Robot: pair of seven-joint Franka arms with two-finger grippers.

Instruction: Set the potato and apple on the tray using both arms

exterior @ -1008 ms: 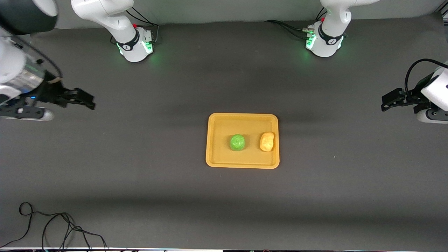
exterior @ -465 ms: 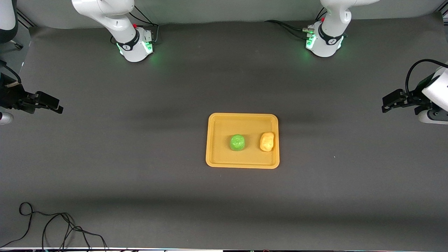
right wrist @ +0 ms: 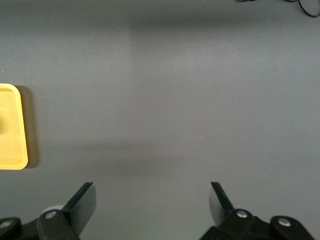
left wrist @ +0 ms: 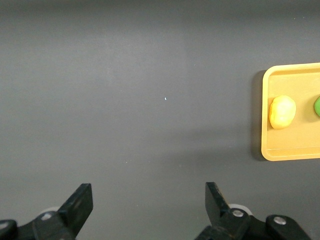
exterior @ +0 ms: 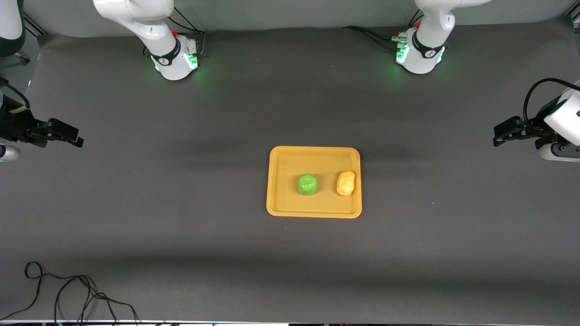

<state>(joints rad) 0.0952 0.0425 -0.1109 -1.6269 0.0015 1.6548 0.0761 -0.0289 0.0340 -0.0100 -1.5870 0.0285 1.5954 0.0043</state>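
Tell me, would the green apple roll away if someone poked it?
Probably a little: the apple looks roundish, so a poke could start it rolling. Its faceted sides might stop it soon. The tray has a low raised rim that would likely catch it.

A wide table (exterior: 181, 217) covered in dark grey matte cloth carries everything here. Right around its middle lies a flat yellow-orange rectangular tray (exterior: 281, 181) with rounded corners and a low rim. Two white robot bases, glowing green, stand along the edge farthest from the front camera: one (exterior: 174, 56) at the right arm's end, one (exterior: 419, 52) at the left arm's. A thin black cable (exterior: 68, 294) loops across the near corner at the right arm's end.
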